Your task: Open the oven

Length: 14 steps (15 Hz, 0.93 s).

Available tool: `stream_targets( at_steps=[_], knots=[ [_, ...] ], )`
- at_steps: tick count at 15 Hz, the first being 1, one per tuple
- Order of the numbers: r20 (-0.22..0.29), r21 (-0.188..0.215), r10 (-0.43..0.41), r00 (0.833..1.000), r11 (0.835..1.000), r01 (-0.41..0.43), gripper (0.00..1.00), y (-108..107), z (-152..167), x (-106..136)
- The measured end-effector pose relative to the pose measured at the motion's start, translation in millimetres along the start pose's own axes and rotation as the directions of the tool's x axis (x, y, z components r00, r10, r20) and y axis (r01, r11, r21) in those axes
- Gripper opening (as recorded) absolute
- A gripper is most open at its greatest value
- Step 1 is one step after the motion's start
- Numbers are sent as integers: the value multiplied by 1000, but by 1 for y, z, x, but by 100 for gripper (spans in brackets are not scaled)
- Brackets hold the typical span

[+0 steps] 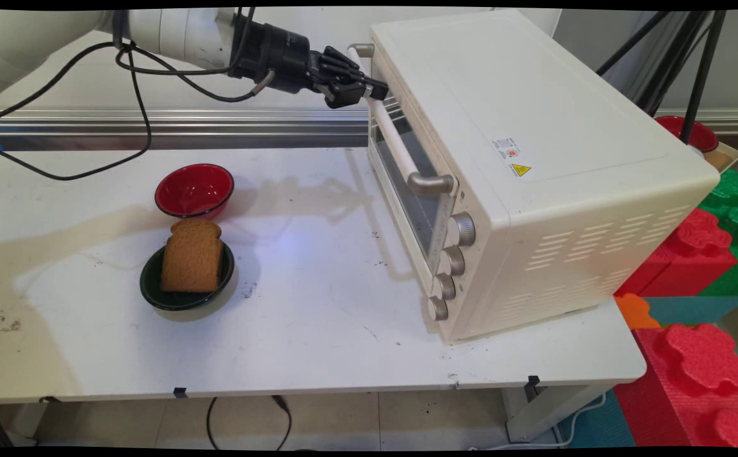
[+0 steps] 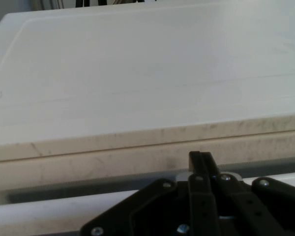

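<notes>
A cream toaster oven point(image 1: 534, 127) stands on the right of the white table point(image 1: 318, 343), its glass door facing left. My gripper point(image 1: 375, 91) is shut, and its tips lie against the far upper end of the door, right at the long white handle point(image 1: 401, 149). In the hand view the shut fingers point(image 2: 201, 160) reach over the handle point(image 2: 49, 216) to the door's top edge, with the oven's flat top point(image 2: 147, 73) beyond. Nothing is held. A slice of brown bread point(image 1: 191, 257) leans in a dark green bowl point(image 1: 153, 289), with an empty red bowl point(image 1: 194, 189) behind it.
Several knobs point(image 1: 451, 263) run down the oven's front, near side. Red point(image 1: 693, 247) and green point(image 1: 734, 203) foam blocks are stacked off the table's right edge. Another red bowl point(image 1: 693, 130) and black tripod legs point(image 1: 702, 70) are behind the oven. Black cables point(image 1: 134, 95) hang from the arm.
</notes>
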Motion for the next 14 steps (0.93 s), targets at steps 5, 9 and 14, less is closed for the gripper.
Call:
stream_targets(
  at_steps=[5, 9, 14],
  knots=[
    [35, -9, 22, 999, 1000, -22, 0, -2, -7, -4],
    [69, -21, 38, 997, 999, -37, 0, -2, -18, -12],
    [109, -39, 54, 993, 998, -50, 0, 0, -33, -21]
  ],
)
